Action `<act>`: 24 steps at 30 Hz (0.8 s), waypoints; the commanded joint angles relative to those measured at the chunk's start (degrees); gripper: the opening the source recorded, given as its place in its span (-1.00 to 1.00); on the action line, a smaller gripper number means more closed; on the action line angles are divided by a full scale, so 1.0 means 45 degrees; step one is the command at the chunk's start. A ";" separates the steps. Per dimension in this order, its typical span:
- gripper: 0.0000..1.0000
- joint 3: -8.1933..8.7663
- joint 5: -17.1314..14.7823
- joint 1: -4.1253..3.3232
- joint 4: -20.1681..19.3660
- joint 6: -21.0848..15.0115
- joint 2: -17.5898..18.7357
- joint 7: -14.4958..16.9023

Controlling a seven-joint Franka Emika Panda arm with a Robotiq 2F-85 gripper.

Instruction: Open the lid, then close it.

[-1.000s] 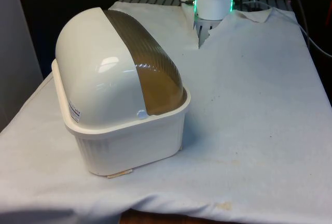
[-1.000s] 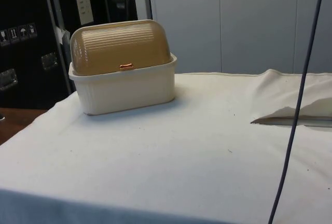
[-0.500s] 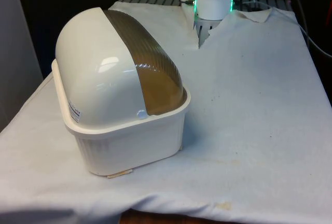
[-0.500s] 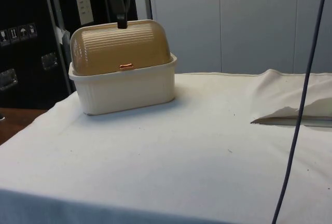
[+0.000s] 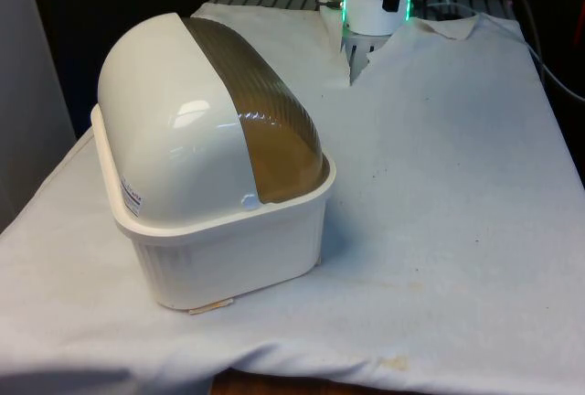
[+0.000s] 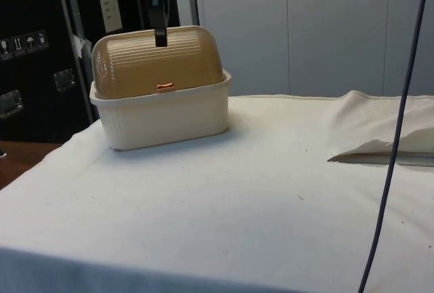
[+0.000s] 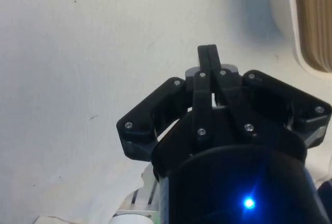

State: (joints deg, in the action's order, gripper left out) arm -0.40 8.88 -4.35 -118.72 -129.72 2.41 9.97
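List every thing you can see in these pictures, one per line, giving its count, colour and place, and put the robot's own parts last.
Bread box: one, cream base and end walls, on the table at the front view's left.
Lid: one, translucent brown, ribbed, rolled down shut over the bread box.
Handle: one, small, orange-brown, at the lid's lower edge, facing the side camera.
Cloth: one, white, covering the table, slightly speckled.
Cable: one, dark, hanging in front of the side camera.
Cabinets: dark, behind the table in the side view.
Gripper: one, black, jaws together, above the cloth beside the bread box, holding nothing.
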 commanded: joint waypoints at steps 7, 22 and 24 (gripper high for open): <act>-1.00 -0.0013 0.0738 -0.0013 -0.0204 -0.0216 -0.0038 0.0038; -1.00 -0.0076 0.1974 0.0000 -0.0560 -0.0255 -0.0191 -0.0102; -1.00 -0.0115 0.2483 -0.0025 -0.0738 -0.0509 -0.0280 -0.0382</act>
State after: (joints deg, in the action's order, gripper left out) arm -0.97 19.37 -4.35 -121.75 -131.49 1.49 8.77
